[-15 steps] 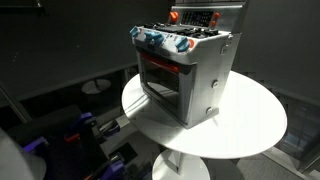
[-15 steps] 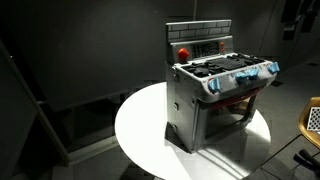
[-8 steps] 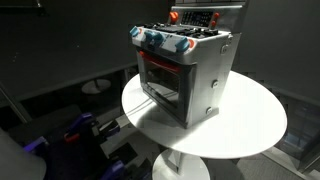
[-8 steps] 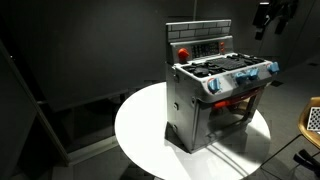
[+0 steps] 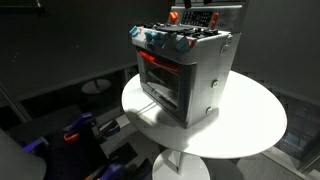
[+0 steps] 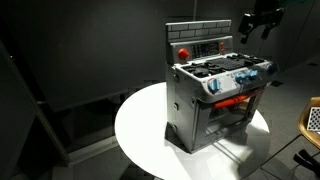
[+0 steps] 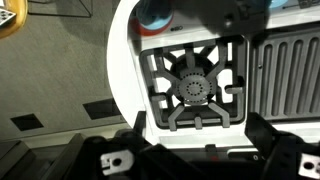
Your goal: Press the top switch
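A grey toy stove (image 6: 205, 100) stands on a round white table (image 6: 140, 130); it also shows in an exterior view (image 5: 190, 70). Its back panel carries a red round switch (image 6: 183, 52) at the upper left, also seen in an exterior view (image 5: 175, 16). Blue and red knobs (image 6: 240, 80) line the front edge. My gripper (image 6: 258, 22) hangs in the air above and beyond the stove's right end, apart from the panel. In the wrist view my gripper (image 7: 200, 150) is open and empty, its dark fingers framing a black burner grate (image 7: 195, 90).
The table's rim (image 5: 250, 140) drops to a dark floor on all sides. Blue and dark equipment (image 5: 75, 135) sits low beside the table. A pale round object (image 6: 313, 120) stands at the frame edge. The oven door's handle is red.
My gripper has moved in from the frame's right edge toward the stove's back panel, staying high. The stove has not moved.
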Controlling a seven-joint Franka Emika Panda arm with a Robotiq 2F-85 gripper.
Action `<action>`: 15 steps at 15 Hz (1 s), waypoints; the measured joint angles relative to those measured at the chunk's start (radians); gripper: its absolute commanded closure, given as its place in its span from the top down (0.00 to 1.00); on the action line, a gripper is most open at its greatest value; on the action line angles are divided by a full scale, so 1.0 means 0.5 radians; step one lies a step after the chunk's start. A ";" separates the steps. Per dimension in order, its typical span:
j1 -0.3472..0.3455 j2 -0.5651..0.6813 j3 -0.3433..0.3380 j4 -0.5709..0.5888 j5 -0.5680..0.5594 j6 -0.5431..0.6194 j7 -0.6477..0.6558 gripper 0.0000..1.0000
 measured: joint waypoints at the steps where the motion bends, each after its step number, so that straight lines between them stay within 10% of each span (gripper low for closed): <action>1: 0.000 0.013 -0.004 0.011 0.000 -0.003 0.010 1.00; 15: 0.001 0.099 -0.043 0.008 -0.064 0.299 0.162 1.00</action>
